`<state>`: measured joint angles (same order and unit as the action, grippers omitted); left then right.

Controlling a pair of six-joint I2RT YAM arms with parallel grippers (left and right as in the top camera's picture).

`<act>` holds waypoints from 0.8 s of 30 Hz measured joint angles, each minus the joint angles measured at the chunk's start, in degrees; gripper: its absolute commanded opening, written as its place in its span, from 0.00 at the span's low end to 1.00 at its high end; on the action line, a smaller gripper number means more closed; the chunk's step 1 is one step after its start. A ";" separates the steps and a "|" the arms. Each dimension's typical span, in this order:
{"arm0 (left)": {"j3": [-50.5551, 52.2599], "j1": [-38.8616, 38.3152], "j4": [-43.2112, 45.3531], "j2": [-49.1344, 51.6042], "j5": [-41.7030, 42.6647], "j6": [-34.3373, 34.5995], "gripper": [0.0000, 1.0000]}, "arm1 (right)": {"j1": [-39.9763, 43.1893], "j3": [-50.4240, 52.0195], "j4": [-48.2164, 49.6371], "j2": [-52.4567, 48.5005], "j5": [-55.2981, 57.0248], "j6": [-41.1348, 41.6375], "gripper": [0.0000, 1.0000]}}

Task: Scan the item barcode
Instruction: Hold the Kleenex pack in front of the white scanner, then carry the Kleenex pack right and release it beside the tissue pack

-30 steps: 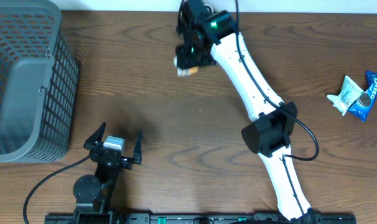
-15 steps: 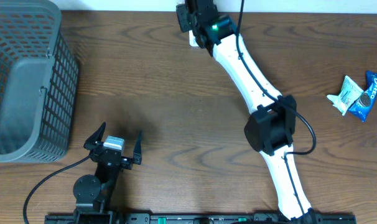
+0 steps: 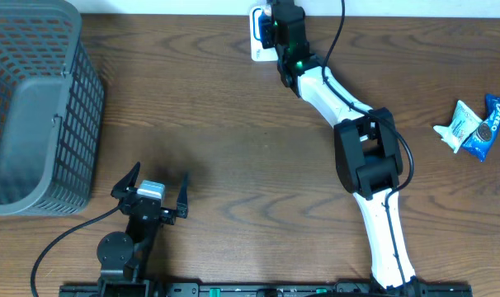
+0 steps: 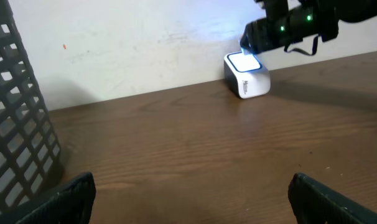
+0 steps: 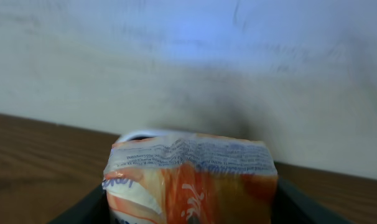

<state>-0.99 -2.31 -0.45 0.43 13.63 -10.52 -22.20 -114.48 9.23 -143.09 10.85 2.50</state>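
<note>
One orange packet (image 5: 191, 180) is clamped in the right gripper (image 5: 188, 208), presented at the lit scanner (image 4: 246, 76) for barcode reading; left gripper (image 3: 154, 183) is parked wide open, empty.

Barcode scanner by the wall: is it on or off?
On. The barcode scanner has a lit blue-white rim around its top face, and a bluish glow falls on the wall above it.

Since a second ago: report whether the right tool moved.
Yes. The right tool, holding the packet, went toward the table's far edge and slightly right, beside the scanner.
</note>
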 measured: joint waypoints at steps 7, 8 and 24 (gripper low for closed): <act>0.00 0.00 0.02 0.00 0.00 0.00 0.98 | -0.26 0.28 0.09 -0.90 -2.99 0.00 0.59; 0.00 0.00 0.02 0.00 0.00 0.00 0.98 | -0.26 0.28 0.11 -0.90 -3.48 0.00 0.59; -0.04 0.00 -0.02 0.00 0.00 0.00 0.98 | 1.77 0.74 -34.75 9.35 -1.90 -0.28 0.46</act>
<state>-1.04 -2.31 -0.47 0.43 13.63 -10.52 -20.43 -113.73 -25.52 -133.73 8.95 2.22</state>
